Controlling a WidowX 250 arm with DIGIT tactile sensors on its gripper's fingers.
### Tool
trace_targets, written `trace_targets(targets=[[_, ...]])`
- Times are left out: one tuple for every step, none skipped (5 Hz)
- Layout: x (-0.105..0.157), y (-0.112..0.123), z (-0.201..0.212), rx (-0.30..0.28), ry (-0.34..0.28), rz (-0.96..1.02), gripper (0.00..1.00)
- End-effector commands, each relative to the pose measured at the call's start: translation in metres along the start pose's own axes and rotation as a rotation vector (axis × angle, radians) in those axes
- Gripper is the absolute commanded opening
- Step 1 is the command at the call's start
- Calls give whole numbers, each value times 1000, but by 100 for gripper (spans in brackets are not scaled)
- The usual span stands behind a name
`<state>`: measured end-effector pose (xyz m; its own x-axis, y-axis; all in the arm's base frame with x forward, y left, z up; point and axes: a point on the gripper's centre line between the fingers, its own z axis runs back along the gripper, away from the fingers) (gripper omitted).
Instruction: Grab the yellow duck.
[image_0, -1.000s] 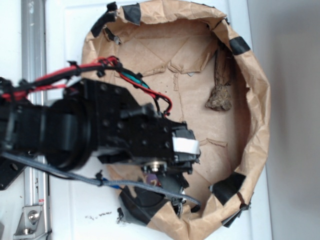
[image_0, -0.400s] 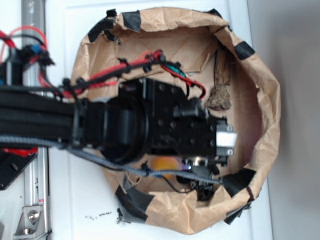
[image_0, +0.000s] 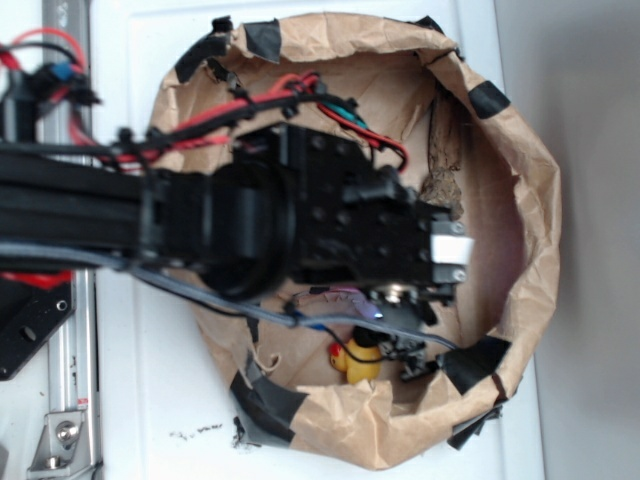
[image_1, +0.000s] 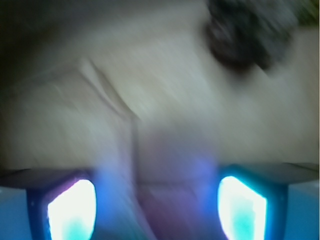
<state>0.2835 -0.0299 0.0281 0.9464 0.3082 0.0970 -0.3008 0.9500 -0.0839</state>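
Brown paper forms a crumpled ring-walled nest (image_0: 530, 250) taped with black strips on the white worktop (image_0: 170, 400). Low inside it, against the near wall, sits the yellow duck (image_0: 359, 364), partly hidden under dangling cables. The black arm reaches across the nest from the left, and its pincer (image_0: 415, 352) hangs just beside the duck, to the duck's right, apart from it as far as the exterior view shows. The pincer is spread wide; the wrist view is blurred. A brown bark-like lump (image_0: 440, 185) lies behind the arm.
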Motion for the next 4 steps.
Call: trace_targets(targets=[[-3, 8, 58, -181, -205, 150, 100], [-6, -1, 61, -221, -185, 205, 100], [-10, -20, 42, -184, -88, 219, 100], [-14, -32, 25, -169, -44, 157, 100]])
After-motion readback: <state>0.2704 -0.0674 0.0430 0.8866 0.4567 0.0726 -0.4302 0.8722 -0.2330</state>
